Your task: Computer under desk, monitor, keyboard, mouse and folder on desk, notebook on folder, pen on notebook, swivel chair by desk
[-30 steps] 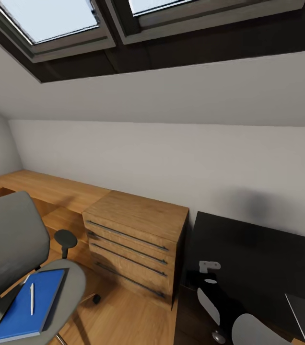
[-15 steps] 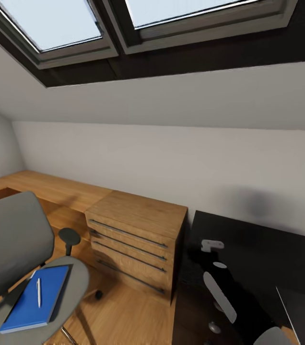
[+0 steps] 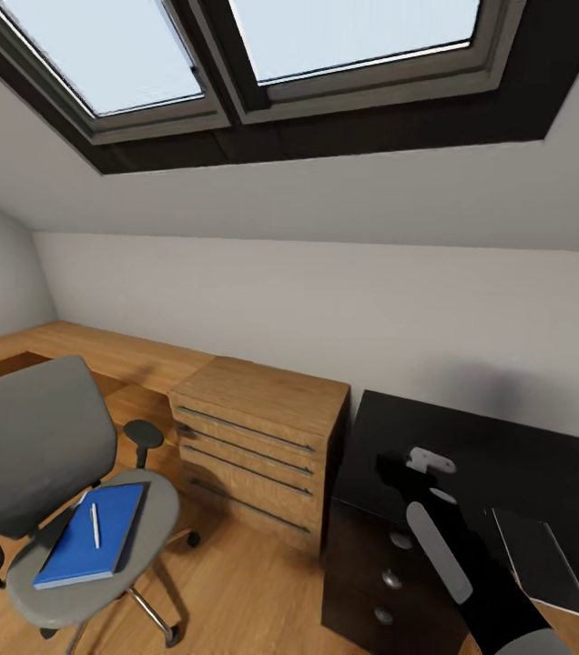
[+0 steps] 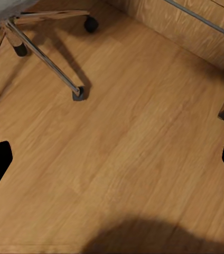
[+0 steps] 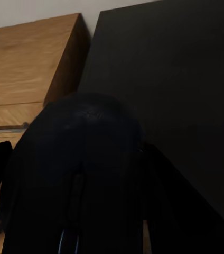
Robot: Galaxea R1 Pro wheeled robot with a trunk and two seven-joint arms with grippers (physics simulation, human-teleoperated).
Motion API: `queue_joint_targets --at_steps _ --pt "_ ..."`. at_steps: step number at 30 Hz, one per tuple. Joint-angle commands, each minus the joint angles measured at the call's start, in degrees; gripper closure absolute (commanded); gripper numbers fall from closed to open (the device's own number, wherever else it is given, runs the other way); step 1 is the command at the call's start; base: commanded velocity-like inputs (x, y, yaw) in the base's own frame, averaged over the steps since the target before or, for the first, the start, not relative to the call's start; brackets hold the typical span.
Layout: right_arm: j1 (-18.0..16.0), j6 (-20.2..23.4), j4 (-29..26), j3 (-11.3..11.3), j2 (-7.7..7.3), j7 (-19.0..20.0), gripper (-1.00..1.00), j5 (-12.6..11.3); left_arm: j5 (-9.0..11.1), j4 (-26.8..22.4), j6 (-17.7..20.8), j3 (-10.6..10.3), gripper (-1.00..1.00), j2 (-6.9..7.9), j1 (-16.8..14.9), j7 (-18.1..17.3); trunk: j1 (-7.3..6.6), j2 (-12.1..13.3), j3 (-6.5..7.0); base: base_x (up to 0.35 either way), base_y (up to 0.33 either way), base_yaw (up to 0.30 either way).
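The grey swivel chair point(image 3: 35, 446) stands at the left on the wood floor. On its seat lies the blue folder point(image 3: 89, 535), with a thin white pen point(image 3: 96, 525) on top of it. At the right is the glossy black desk point(image 3: 481, 441); a thin dark notebook point(image 3: 540, 555) with a pale edge lies on it. My right gripper point(image 3: 391, 469) hovers over the desk's left end, shut on the rounded black mouse point(image 5: 75, 174). My left gripper point(image 4: 112, 164) is open above the floor near the chair's chrome base point(image 4: 43, 53).
A light wooden drawer chest point(image 3: 258, 446) stands between the chair and the desk. Under the desk's left end is a black drawer unit point(image 3: 385, 573) with round knobs. A low wooden ledge point(image 3: 98, 350) runs along the wall beneath the skylight point(image 3: 262, 55).
The whole view has pulled back and tilted, so more of the chair and desk show. My right arm has reached further forward over the desk's left end with the mouse.
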Motion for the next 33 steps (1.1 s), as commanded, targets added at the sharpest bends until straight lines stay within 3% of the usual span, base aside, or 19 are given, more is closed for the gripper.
queue_joint_targets --at_steps 1,8,10,15,17,25,31,33 --pt "-0.1 0.0 -0.1 -0.4 -0.06 -0.3 1.00 -0.6 0.6 -0.1 -0.1 -0.3 -1.00 0.09 0.0 0.5 0.01 0.0 -0.06 -0.003 0.000 -0.193" --pt "-0.1 0.0 0.0 -4.5 0.08 -0.6 1.00 -1.2 0.6 0.1 -0.5 -0.2 -1.00 0.17 0.0 0.5 0.01 0.0 -0.06 -0.023 -0.020 -0.274" --pt "-0.1 0.0 0.1 -6.7 0.26 -1.6 1.00 -1.6 0.7 0.1 -0.5 -0.1 -1.00 0.21 0.0 0.5 0.01 0.0 -0.06 -0.175 -0.147 -0.295" --pt "-0.1 0.0 0.0 -11.7 0.31 -5.1 1.00 -5.8 0.7 0.3 -0.4 -0.1 -1.00 0.20 0.0 0.5 0.01 0.0 -0.06 -0.212 -0.232 -0.298" --pt "-0.1 0.0 0.0 -13.1 0.30 -5.6 1.00 -6.4 0.7 0.6 -0.4 -0.1 -1.00 0.19 0.0 0.5 0.01 0.0 -0.08 -0.171 -0.290 -0.296" --pt "-0.1 -0.2 0.0 -15.0 0.11 -6.0 1.00 -7.1 0.7 0.9 -0.4 0.0 -1.00 0.17 0.0 0.5 0.01 0.0 -0.22 -0.055 -0.297 -0.166" --pt "-0.1 -0.2 0.3 -15.5 -0.01 -6.2 1.00 -7.0 0.7 0.9 -0.4 0.0 -1.00 0.17 0.0 0.5 0.01 0.0 -0.22 -0.001 -0.049 -0.072" --pt "-0.1 0.2 0.3 -16.0 -0.84 -6.1 1.00 -7.0 0.7 0.9 -0.4 0.0 -1.00 0.22 0.0 0.5 0.01 0.0 -0.22 0.000 -0.001 -0.284"
